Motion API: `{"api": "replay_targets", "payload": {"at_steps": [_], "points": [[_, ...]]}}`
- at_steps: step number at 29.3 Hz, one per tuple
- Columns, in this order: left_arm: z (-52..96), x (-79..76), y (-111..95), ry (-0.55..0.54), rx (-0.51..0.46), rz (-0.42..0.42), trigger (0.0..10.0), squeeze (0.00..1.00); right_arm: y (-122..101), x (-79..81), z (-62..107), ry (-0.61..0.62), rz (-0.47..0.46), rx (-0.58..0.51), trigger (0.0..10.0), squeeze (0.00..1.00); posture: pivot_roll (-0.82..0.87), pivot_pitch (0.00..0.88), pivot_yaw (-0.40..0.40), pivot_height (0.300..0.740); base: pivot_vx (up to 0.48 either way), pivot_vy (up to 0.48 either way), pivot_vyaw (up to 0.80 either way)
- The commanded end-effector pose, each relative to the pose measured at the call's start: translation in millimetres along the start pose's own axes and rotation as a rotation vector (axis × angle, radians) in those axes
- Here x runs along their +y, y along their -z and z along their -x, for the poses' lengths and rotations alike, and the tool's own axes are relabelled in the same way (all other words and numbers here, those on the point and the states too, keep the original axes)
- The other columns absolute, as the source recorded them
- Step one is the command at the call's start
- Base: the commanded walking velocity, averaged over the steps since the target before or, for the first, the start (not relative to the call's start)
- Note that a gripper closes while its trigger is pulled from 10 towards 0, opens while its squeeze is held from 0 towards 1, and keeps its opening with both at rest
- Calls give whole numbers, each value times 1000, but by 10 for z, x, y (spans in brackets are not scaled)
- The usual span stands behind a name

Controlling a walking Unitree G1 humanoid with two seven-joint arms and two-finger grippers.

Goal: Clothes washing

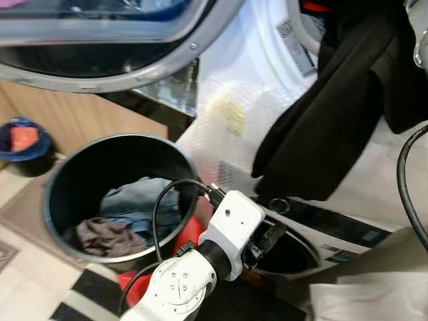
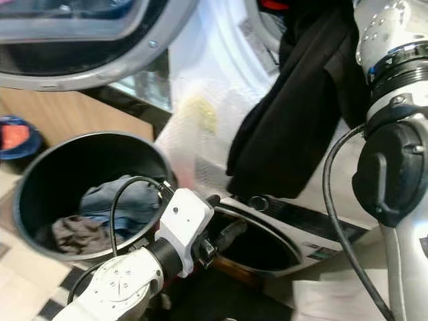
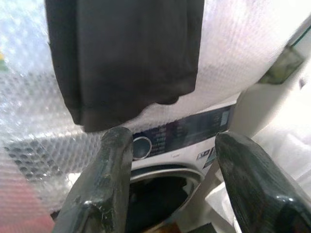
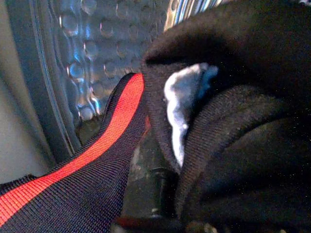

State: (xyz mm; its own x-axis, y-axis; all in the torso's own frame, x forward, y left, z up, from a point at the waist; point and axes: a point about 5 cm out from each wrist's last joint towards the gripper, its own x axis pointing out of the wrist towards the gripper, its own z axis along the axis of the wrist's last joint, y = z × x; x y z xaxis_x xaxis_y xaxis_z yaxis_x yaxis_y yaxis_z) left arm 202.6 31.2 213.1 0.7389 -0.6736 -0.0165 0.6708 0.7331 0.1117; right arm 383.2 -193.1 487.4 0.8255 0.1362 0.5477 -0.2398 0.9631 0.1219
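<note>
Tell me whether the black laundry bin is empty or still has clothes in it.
Not empty: the black bin holds a blue garment and a grey-brown one at its bottom, far below the rim.

We can read nothing: the label on the washer's white front and the markings on its dark control panel are too blurred for us.

Black garment, red-striped fabric, blue and brown clothes in black bucket

Black garment drapes from washer; bucket (clothes inside) beside it.
</note>
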Motion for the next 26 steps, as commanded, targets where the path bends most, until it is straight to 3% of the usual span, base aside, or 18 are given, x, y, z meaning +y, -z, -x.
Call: {"api": "replay_targets", "payload": {"at_steps": [1,7,13,19,26], "points": [[23,-91,-32,36,-14,23,10000,0,-179,-43,8,9,-25,-69,10000,0,33,263,-198,740,0,0,0],[30,-101,-40,31,-12,26,10000,0,-274,-39,2,39,-94,-125,10000,0,39,254,-199,740,0,0,0],[41,-117,-38,21,-11,30,10000,0,-502,-100,23,156,-138,-246,10000,0,49,240,-205,740,0,0,0],[48,-148,-37,5,-12,47,10000,0,-791,-127,72,214,-228,-403,10000,0,65,215,-220,740,0,0,0],[59,-147,-24,-16,-9,54,10000,0,-987,-173,129,248,-295,-505,10000,0,78,197,-229,740,0,0,0]]}}
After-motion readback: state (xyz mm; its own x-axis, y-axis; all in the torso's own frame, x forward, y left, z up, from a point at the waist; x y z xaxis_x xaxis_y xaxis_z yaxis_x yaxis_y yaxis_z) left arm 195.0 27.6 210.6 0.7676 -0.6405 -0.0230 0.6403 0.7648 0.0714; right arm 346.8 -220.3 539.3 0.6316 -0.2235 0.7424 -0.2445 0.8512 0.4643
